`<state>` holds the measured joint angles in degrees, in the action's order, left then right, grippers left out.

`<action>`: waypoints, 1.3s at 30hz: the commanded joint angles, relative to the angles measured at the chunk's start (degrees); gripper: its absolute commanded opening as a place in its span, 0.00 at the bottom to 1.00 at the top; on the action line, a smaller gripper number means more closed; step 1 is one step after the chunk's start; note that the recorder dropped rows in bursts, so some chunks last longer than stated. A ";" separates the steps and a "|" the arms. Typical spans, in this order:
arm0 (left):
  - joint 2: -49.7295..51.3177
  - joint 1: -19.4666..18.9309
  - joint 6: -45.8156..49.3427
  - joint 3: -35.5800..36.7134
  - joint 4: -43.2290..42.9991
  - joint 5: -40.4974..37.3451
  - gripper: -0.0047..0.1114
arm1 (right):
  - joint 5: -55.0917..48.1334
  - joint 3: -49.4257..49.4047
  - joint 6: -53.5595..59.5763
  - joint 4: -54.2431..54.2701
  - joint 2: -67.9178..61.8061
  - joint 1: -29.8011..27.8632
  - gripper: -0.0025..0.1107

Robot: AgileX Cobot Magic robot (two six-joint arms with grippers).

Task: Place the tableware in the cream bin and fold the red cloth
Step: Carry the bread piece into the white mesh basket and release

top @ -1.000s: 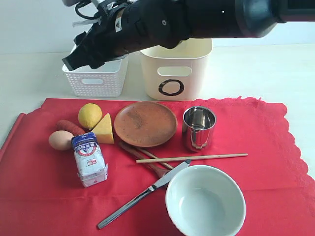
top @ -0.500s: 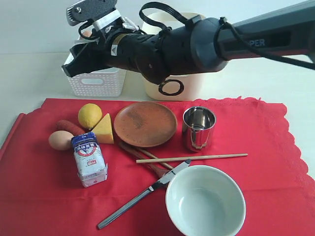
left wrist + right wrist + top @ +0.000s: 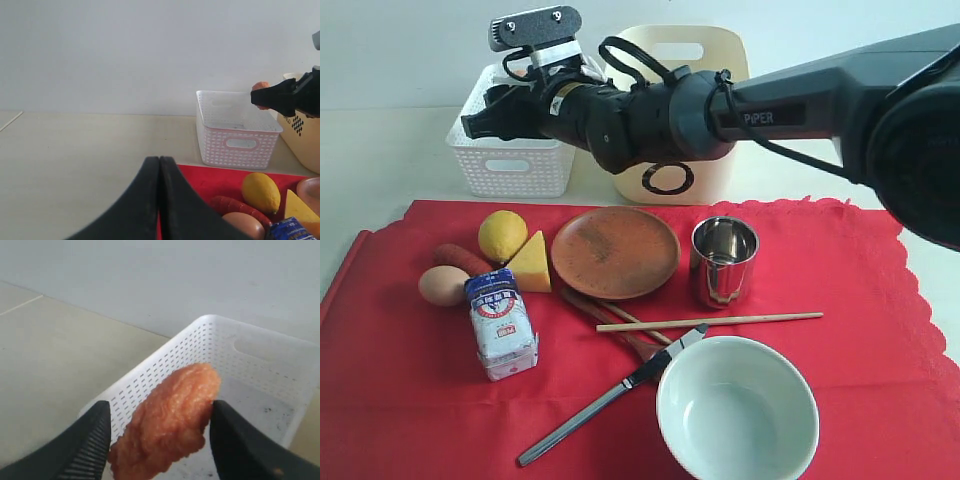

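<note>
1. The right tool (image 3: 160, 407) grips an orange-pink food piece (image 3: 167, 432) between its fingers, above the open white basket (image 3: 510, 170).
2. The left tool (image 3: 160, 160) is clenched, fingers pressed together with nothing between them, over bare worktop (image 3: 75, 150) near the edge of the cloth (image 3: 880, 300).
3. Just beside the basket stands the bin (image 3: 715, 180), its front partly hidden by the right arm; its inside cannot be seen.
4. In front of both, the cloth lies spread flat on the worktop and carries all the tableware.
   - The plate (image 3: 615, 250) sits with the cup (image 3: 724, 260) just beside it.
   - The bowl (image 3: 737, 410) is at the near edge, with the blade tip of the knife (image 3: 605, 398) by its rim.
   - The chopsticks (image 3: 720, 321) and spoon (image 3: 595, 308) lie crossed between plate and bowl.
5. On the exterior view's left side of the cloth, five foods cluster: lemon (image 3: 503, 235), cheese (image 3: 530, 262), sausage (image 3: 460, 258), egg (image 3: 442, 285) and packet (image 3: 502, 322).
</note>
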<state>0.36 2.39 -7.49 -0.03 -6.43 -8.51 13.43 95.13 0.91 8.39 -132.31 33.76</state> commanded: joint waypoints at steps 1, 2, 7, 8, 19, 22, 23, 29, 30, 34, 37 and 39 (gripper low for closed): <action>-0.36 -0.12 -0.03 0.03 0.06 0.26 0.05 | 0.30 0.83 0.57 0.63 -0.59 -0.18 0.05; -0.36 -0.12 -0.03 0.03 0.06 0.26 0.05 | 0.00 0.83 0.57 0.63 -0.59 -0.18 0.08; -0.36 -0.12 -0.16 0.03 0.06 0.26 0.05 | 0.80 0.83 0.57 0.63 -0.68 -0.18 0.28; -0.36 -0.12 -0.16 0.03 0.06 0.26 0.05 | 1.03 0.83 0.57 0.63 -0.72 -0.18 0.32; -0.36 -0.12 -0.16 0.03 0.06 0.26 0.05 | 1.04 0.83 0.00 0.63 -1.73 -0.18 0.78; -0.36 -0.12 -0.16 0.03 0.06 0.26 0.05 | -2.14 0.83 0.00 0.73 -1.04 -0.18 0.77; -0.36 -0.12 -0.16 0.03 0.06 0.26 0.05 | -4.13 0.83 0.11 0.73 -0.61 -0.18 0.77; -0.36 -0.12 -0.04 0.03 0.06 0.26 0.05 | -19.44 0.83 3.95 0.48 5.19 -0.61 0.77; -0.36 -0.12 -0.04 0.03 0.06 0.26 0.05 | -22.72 0.83 5.13 0.31 6.39 -0.61 0.77; -0.36 -0.12 -0.04 0.03 0.06 0.26 0.05 | -31.83 0.83 8.59 0.02 10.56 -0.61 0.77; -0.36 -0.12 -0.15 0.03 0.06 0.26 0.05 | -36.77 0.83 8.59 0.02 12.72 -0.61 0.77; -0.36 -0.12 -0.15 0.03 0.06 0.26 0.05 | -39.41 0.83 8.59 0.02 13.67 -0.49 0.77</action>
<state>0.36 2.39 -7.49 -0.03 -6.43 -8.51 -21.60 95.75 8.68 9.00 -120.23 33.51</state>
